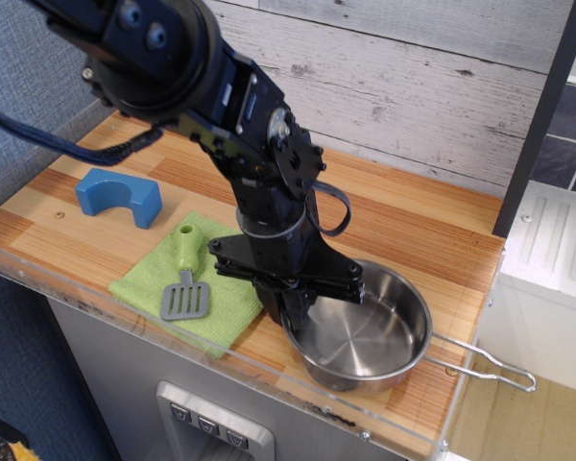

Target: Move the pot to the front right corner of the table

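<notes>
At the front right corner of the striped wooden counter [403, 226], we see the stainless-steel pot [365, 331] sitting close to the clear acrylic rim, its long wire loop handle reaching out past the right edge. The black robot arm [221, 106] bends down over it, and its pincer [293, 309] is clamped on the pot's left rim. To the left, a green-handled grey spatula [183, 280] lies on a green cloth [204, 282], with a blue arch-shaped block [118, 197] farther left on the counter.
</notes>
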Robot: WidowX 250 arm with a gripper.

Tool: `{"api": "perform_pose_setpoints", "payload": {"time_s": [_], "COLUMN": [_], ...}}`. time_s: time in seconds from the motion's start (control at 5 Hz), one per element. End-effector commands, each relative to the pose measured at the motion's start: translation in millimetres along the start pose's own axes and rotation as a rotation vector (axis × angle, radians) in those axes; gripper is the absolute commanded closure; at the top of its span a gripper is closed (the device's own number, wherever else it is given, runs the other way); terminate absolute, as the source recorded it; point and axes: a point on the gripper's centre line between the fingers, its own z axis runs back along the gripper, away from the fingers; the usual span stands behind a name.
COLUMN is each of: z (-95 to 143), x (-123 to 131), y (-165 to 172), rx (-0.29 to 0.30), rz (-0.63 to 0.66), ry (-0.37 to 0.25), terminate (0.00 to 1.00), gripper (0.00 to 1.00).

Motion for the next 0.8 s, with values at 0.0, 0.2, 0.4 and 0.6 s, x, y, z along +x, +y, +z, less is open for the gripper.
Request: {"api": "perform_pose_setpoints", "payload": {"time_s": [0.0, 0.2, 0.4, 0.6], "z": [-1.6, 3.5, 7.4, 10.2], "x": [4.0, 5.0, 5.9, 4.9], "y": [0.3, 1.8, 1.3, 0.2], "rx": [-0.033, -0.012, -0.005, -0.003], "rz": [-0.021, -0.001, -0.003, -0.002], "ry": [0.009, -0.007, -0.011, -0.012], "terminate": [0.0, 0.0, 0.0, 0.0], "gripper": [1.0, 0.0, 0.0, 0.0]}}
